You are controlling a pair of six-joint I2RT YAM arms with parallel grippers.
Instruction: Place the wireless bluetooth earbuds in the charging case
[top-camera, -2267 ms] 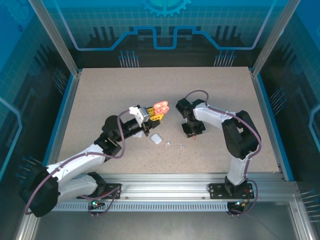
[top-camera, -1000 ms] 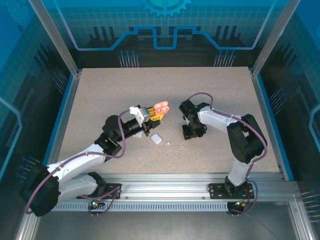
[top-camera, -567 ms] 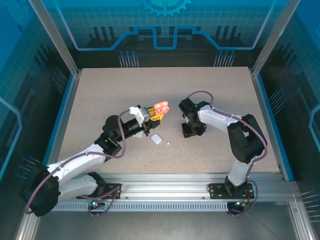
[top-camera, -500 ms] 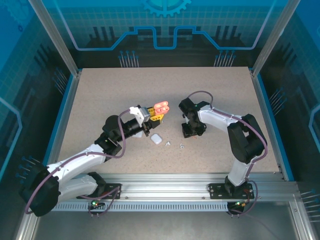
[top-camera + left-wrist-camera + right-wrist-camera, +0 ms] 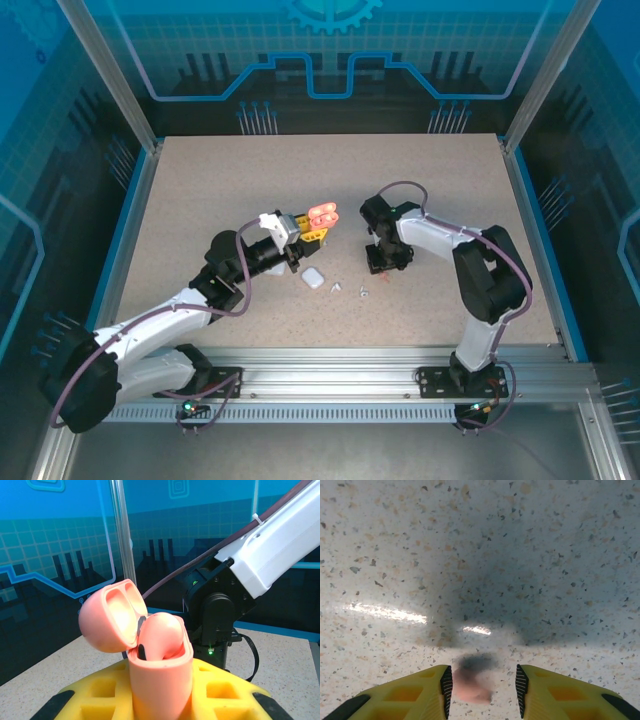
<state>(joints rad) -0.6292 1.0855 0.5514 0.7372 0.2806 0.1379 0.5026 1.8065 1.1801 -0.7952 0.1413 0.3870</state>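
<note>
Our left tool (image 5: pixel 160 700) clamps the open pink case (image 5: pixel 156 637); our right tool (image 5: pixel 483 682), apart around the bottom-centre pink earbud (image 5: pixel 468 687), may flick it away closing off-centre.

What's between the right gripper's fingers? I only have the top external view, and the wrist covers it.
Observer: A blurred salmon-pink earbud lies on the table between the right gripper's yellow fingers, with a gap beside it, so it is not pinched.
Operator: And the case lid, open enough?
Observer: Left wrist view: the pink charging case stands upright in the shut left gripper, lid swung well back.
</note>
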